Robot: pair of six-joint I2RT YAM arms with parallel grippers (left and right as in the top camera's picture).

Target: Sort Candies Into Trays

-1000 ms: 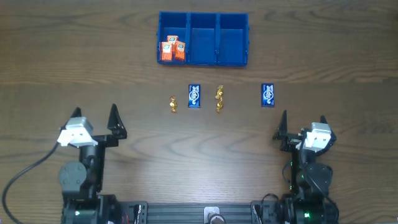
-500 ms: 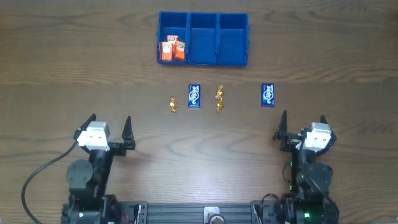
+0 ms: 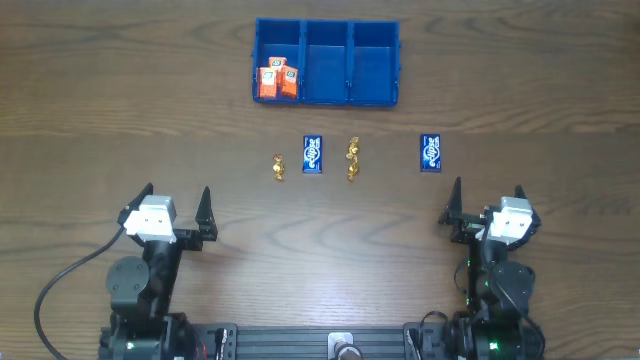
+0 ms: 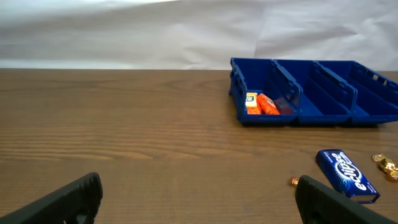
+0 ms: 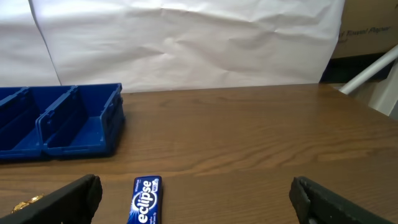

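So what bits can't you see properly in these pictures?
1. Orange candy packets in the blue plastic three-compartment tray: top view, they overlap, so their number is unclear.
2. Small gold-wrapped candies: top view, too small to count pieces; left wrist view, one is cut by the edge, another partly behind a finger of the left gripper.
3. Right-hand blue rectangular candy pack: right wrist view, near end cut off by the picture's edge.

We see white lettering along the right blue pack (image 5: 147,199) and the left blue pack (image 4: 347,175); print on the orange packs (image 4: 260,103) is too small to read.
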